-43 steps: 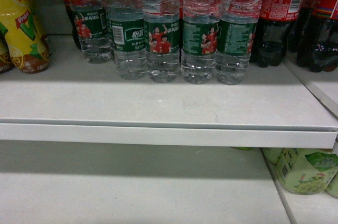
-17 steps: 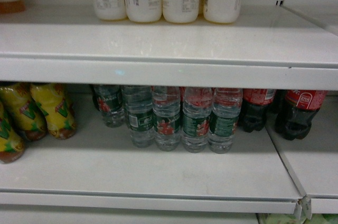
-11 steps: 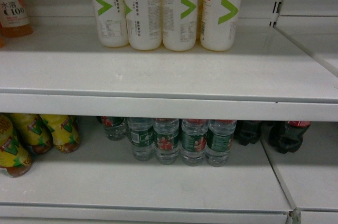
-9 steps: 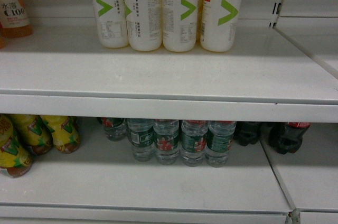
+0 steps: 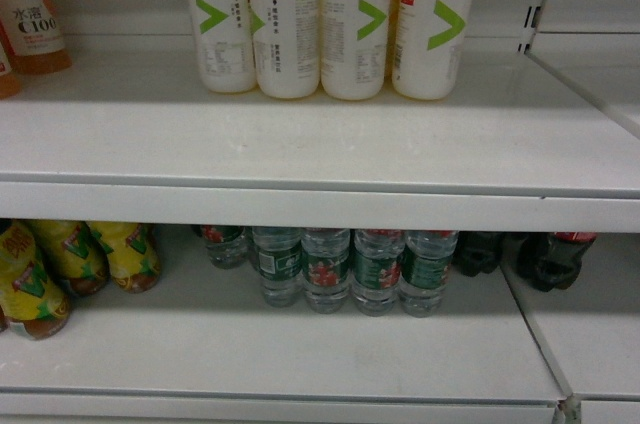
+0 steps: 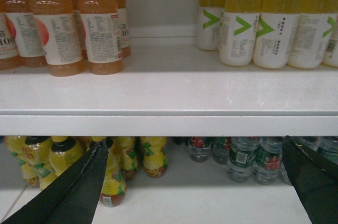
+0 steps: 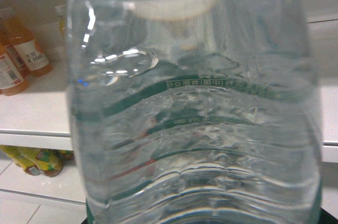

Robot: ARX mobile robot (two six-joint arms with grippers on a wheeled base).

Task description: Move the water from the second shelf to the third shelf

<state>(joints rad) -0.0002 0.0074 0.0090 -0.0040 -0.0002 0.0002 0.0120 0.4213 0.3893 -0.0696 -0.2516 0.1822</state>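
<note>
One water bottle (image 7: 195, 129), clear and ribbed with a green band, fills the right wrist view very close to the camera, raised in front of a white shelf. It sits in my right gripper, whose fingers are hidden behind it. Several more water bottles (image 5: 330, 269) with green labels stand in a row on the lower shelf (image 5: 300, 354), and the same row of water bottles (image 6: 253, 155) shows in the left wrist view. My left gripper (image 6: 195, 142) is open and holds nothing, level with that lower shelf. Neither gripper shows in the head view.
The upper shelf (image 5: 320, 144) carries yellow juice bottles with white labels (image 5: 330, 24) at the back and orange drink bottles (image 5: 30, 24) at the far left. Yellow bottles (image 5: 80, 259) stand left of the water row and dark cola bottles (image 5: 550, 254) right of it.
The head view has risen from the water row's shelf to take in the shelf above it. Over the last half second it shifted slightly left. The bottles on the shelves have not moved.
</note>
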